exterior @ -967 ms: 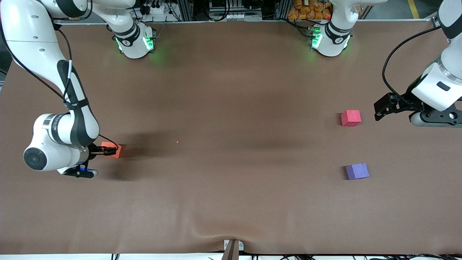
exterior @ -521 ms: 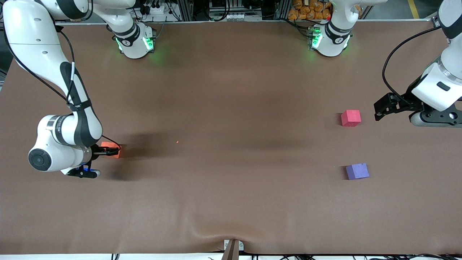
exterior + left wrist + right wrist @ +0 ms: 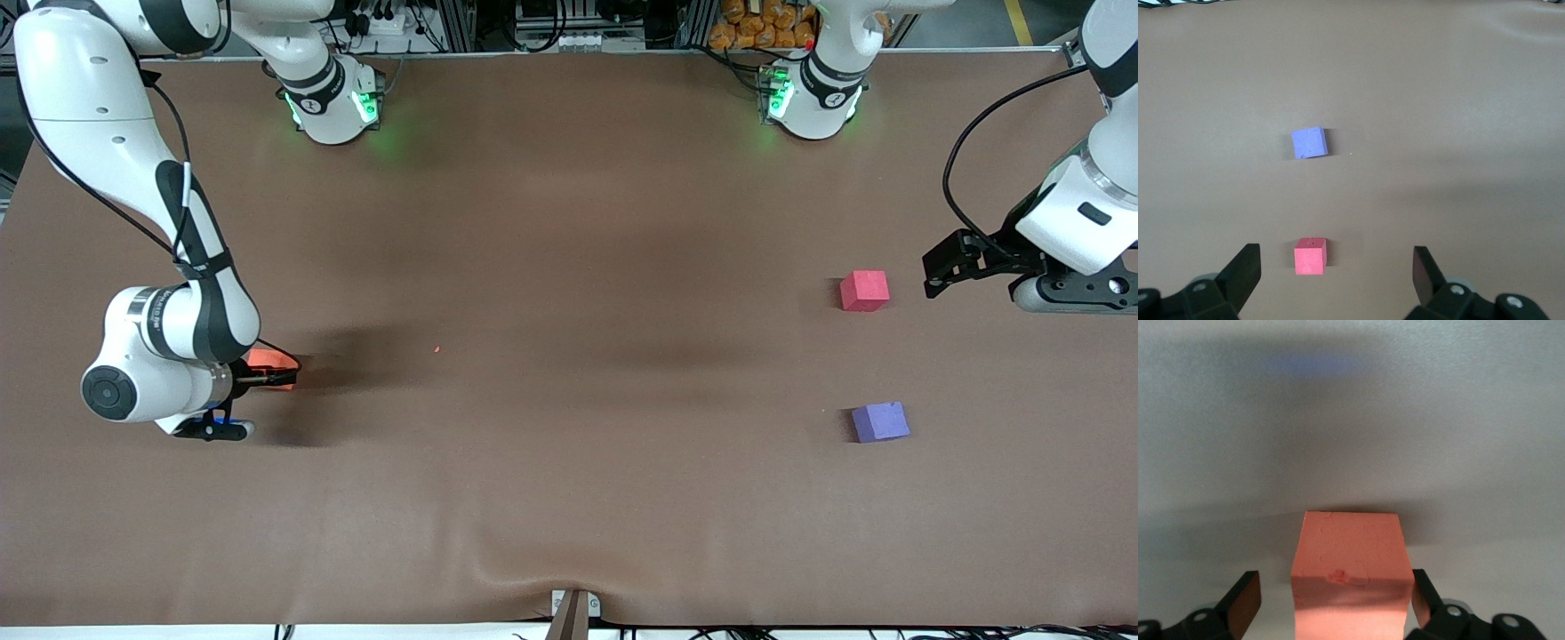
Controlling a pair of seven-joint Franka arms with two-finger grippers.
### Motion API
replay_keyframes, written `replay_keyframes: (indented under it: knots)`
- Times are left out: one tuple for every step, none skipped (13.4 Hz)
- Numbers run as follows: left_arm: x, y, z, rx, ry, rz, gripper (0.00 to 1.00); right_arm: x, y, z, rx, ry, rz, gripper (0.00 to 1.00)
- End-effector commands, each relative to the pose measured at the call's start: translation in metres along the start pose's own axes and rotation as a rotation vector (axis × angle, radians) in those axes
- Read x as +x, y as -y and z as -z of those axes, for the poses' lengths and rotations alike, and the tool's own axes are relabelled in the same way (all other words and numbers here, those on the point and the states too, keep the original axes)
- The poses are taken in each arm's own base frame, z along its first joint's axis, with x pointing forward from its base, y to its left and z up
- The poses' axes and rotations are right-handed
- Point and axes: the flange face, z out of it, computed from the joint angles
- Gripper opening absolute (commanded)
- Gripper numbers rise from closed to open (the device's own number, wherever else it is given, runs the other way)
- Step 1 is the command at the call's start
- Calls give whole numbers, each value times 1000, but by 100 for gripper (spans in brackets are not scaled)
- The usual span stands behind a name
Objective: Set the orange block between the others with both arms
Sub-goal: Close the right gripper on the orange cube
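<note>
The orange block (image 3: 269, 359) lies on the table near the right arm's end. My right gripper (image 3: 274, 370) is down around it, open; in the right wrist view the orange block (image 3: 1351, 568) fills most of the gap of the right gripper (image 3: 1335, 588), one finger against its side, the other a little apart. The pink-red cube (image 3: 864, 291) and the purple cube (image 3: 880, 421) rest near the left arm's end, the purple one nearer the front camera. My left gripper (image 3: 933, 267) waits open beside the pink-red cube (image 3: 1310, 257), with the purple cube (image 3: 1309, 143) past it and the left gripper (image 3: 1336, 261) holding nothing.
The brown table cover (image 3: 569, 267) has a raised wrinkle (image 3: 533, 569) near its front edge. A metal bracket (image 3: 573, 609) sits at that edge. The two green-lit arm bases (image 3: 333, 102) stand along the back edge.
The right arm's wrist has shifted slightly toward the table's middle, bringing its fingers further along the orange block. The left arm and the cubes have not moved.
</note>
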Motion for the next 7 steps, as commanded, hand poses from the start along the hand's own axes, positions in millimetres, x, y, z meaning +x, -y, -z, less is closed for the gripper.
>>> replay_keyframes:
  knots:
    - [2,7,1,-7,-8,-12,100,-5,-1,-8,-10,-2,32,93]
    - [2,7,1,-7,-8,-12,100,-5,-1,-8,-10,-2,32,89]
    - [2,7,1,-7,-8,-12,100,-5,-2,-8,-10,-2,31,83]
    - [2,7,1,-7,-8,-12,100,-5,-3,-8,-9,-1,29,78]
    - [2,6,1,-8,-8,-13,100,-5,-4,-8,-9,-1,29,73]
    - [2,6,1,-8,-8,-12,100,-5,-4,-7,-9,-2,29,65]
    - [2,6,1,-8,-8,-12,100,-5,-4,-7,-9,-2,32,58]
